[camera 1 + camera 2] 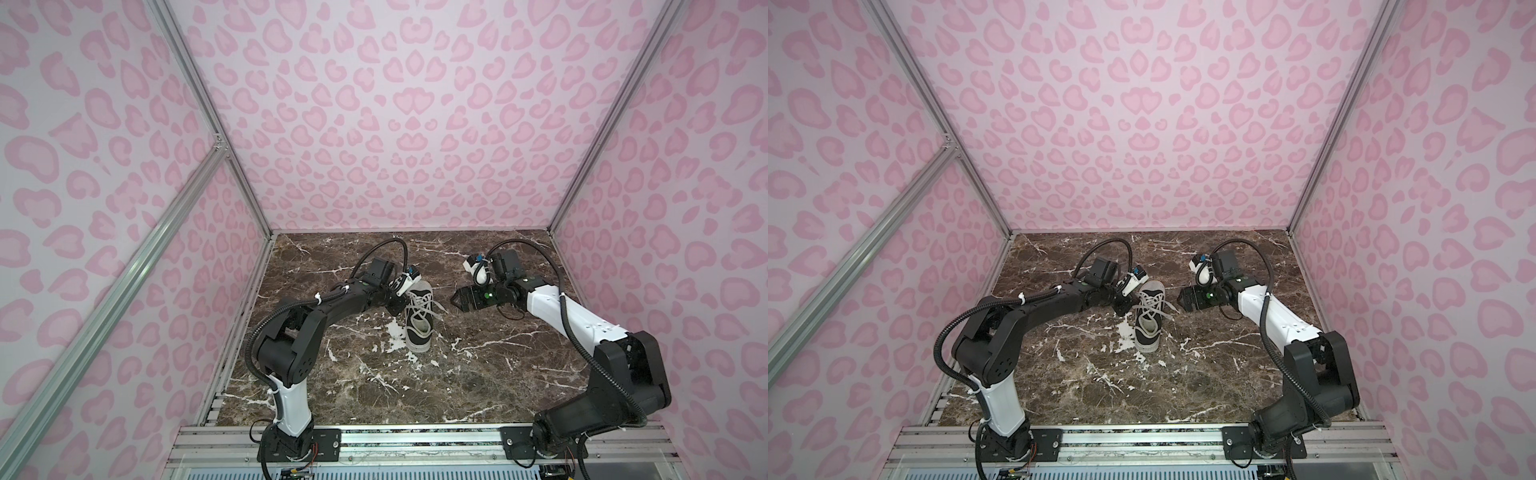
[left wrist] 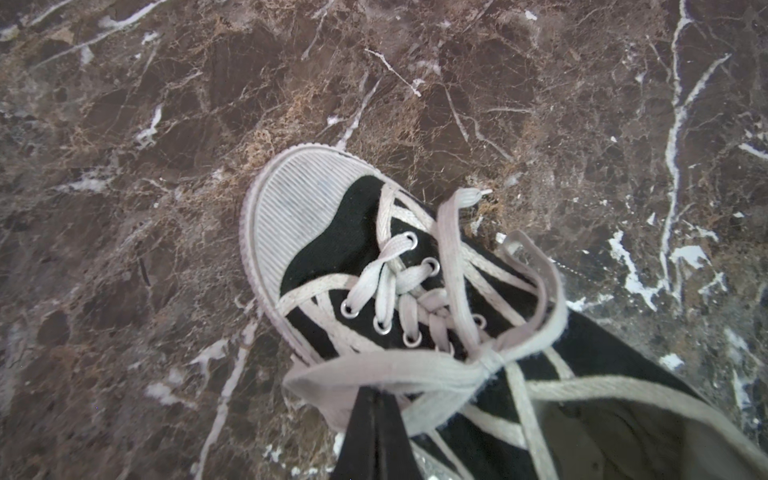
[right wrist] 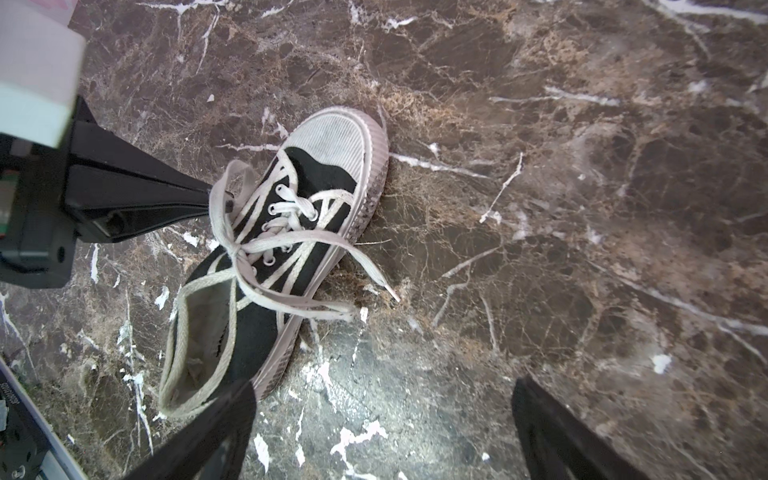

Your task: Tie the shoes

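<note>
Mid-frame in both top views, the shoe (image 1: 419, 320) lies lengthwise, toe toward the top. My left gripper (image 1: 395, 308), at its left side, pinches a lace loop (image 2: 374, 370); my right gripper (image 1: 457, 300) hangs spread wide, further off right.

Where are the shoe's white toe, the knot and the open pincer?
toe cap (image 2: 291, 216): left wrist view, middle of the ribbed white rubber.
knot (image 2: 492, 362): left wrist view, on the cinched middle.
right pincer (image 3: 382, 386): right wrist view, midway between its open fingertips.
</note>
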You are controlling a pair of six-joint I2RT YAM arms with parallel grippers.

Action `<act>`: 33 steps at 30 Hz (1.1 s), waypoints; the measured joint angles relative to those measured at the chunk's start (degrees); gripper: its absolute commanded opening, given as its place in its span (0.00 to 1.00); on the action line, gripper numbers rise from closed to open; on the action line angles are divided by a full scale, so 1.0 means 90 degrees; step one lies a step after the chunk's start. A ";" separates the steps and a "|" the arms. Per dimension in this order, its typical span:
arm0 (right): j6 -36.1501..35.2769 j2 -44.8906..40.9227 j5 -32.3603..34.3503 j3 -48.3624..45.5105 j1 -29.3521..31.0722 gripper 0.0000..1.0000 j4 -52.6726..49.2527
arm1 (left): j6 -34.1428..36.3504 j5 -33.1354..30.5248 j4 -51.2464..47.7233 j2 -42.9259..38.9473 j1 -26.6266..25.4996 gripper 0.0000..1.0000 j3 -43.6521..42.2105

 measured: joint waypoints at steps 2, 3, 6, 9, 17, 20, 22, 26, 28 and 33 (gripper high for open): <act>0.0002 0.0000 0.0000 0.0000 0.0000 0.98 0.0000 | 0.0017 -0.0010 -0.0005 0.0000 0.0017 0.04 -0.0022; 0.0002 0.0000 0.0000 0.0000 0.0000 0.98 0.0000 | 0.0022 0.0007 -0.0007 0.0007 0.0034 0.04 -0.0022; 0.0002 0.0010 0.0000 0.0000 0.0000 0.98 0.0000 | 0.0029 0.0151 -0.0022 0.0095 0.0075 0.04 0.0000; 0.0002 0.0010 0.0000 0.0000 0.0000 0.98 0.0000 | -0.0015 0.0270 -0.0083 0.0214 0.0102 0.04 0.0049; 0.0007 0.0015 -0.0002 0.0000 0.0044 0.98 0.0015 | -0.0255 0.0355 -0.0372 0.0138 0.0100 0.04 0.0075; 0.0012 0.0053 -0.0002 0.0000 0.0083 0.98 0.0022 | -0.0345 0.0435 -0.0423 0.0056 0.0097 0.04 0.0070; 0.0012 0.0068 -0.0002 0.0000 0.0102 0.98 0.0022 | -0.0362 0.0505 -0.0534 0.0058 0.0097 0.04 0.0073; 0.0029 0.0068 0.0000 0.0000 0.0114 0.98 0.0022 | -0.0469 0.0597 -0.0661 0.0097 0.0097 0.13 0.0073; 0.0027 0.0068 -0.0002 0.0000 0.0114 0.98 0.0027 | -0.0495 0.0602 -0.0695 0.0148 0.0097 0.26 0.0073; 0.0029 0.0073 -0.0002 0.0000 0.0114 0.98 0.0029 | -0.0549 0.0590 -0.0736 0.0170 0.0097 0.41 0.0085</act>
